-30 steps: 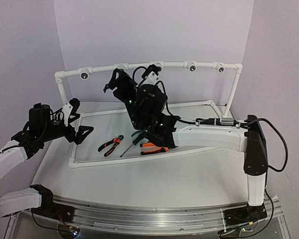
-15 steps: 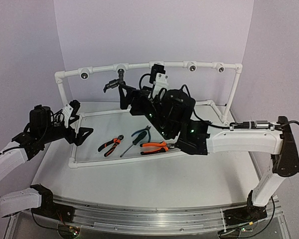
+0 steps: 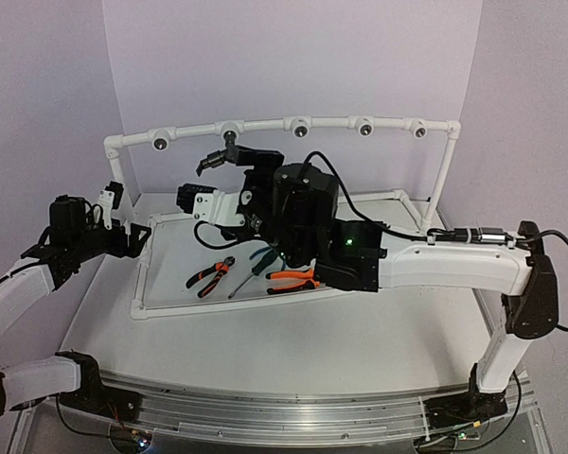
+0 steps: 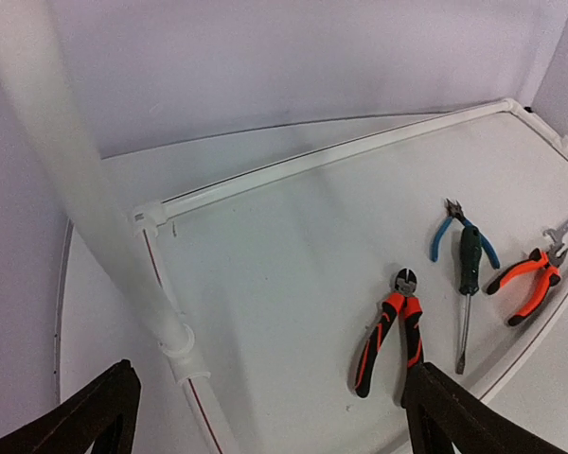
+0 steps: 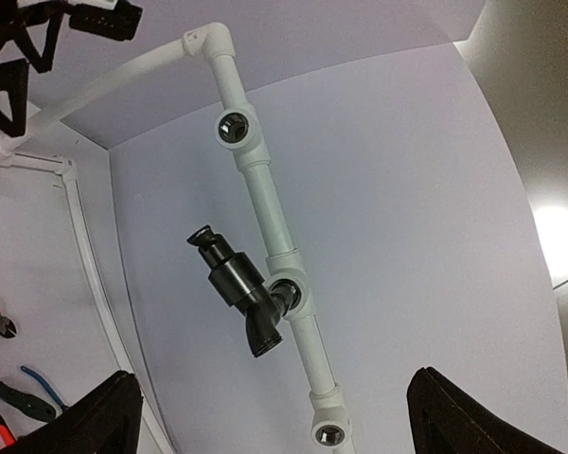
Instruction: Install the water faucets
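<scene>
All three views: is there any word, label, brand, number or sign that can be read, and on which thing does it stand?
No text can be read in any view.
The faucet, the white pipe, the orange-handled pliers and the screwdriver show no legible word, number or brand mark. If any print is on them, it is too small to tell.

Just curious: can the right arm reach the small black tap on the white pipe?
Probably yes: the open right gripper faces the small black tap on the white pipe, nothing between them.
</scene>
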{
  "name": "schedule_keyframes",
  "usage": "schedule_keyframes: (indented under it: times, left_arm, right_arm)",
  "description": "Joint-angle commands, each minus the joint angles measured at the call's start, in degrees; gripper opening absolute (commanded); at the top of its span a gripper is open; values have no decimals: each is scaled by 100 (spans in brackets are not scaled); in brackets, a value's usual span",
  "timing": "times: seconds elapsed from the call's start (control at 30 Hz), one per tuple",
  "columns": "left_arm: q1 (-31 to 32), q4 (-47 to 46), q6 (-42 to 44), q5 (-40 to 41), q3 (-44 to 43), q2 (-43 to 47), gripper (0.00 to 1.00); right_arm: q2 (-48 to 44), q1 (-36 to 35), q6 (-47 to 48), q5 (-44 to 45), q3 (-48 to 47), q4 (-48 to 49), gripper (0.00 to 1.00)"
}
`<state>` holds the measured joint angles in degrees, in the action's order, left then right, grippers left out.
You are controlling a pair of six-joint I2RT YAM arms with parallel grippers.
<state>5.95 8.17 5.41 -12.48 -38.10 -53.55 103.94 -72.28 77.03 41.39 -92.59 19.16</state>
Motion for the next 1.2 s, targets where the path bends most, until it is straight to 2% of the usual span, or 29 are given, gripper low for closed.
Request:
schedule_keyframes:
  times: [0.0,0.1,0.27,0.37,0.6,0.73,0.9,1.0,1.17]
  left_arm:
    - [-451,-81,-630,-381,-407,-126,100]
    - [-954,-627,-1101,-347,-264,-221,99]
    - [-1429,-2413,-1618,-1121,294,-260,100]
    - [-1524,-3307,-1315,-1487,397,-579,100]
    - [-1605,-3807,-465,-1844,-276,-1772,95]
    - [-1710,-3964,-304,-1762,-566,-2266,83]
    - [-1836,-4008,-127,-2574,-999,-2775,76]
    - [-1835,-3938,26,-3151,-1082,-2862,65]
    - [-1835,-3900,-24,-3439,-1069,-2888,43]
  right_arm:
    - [-68,73,617,-500,-315,243,98]
    - [-241,147,406,-779,-223,244,98]
    - [-593,313,11,-1301,131,246,98]
    - [-708,383,-110,-1538,290,246,98]
    - [-667,513,-173,-1784,328,254,98]
    - [-442,514,351,-1569,188,255,98]
    - [-304,514,406,-1463,3,263,97]
    - [-226,514,485,-1399,-60,255,97]
    - [88,526,843,-1165,-312,129,95]
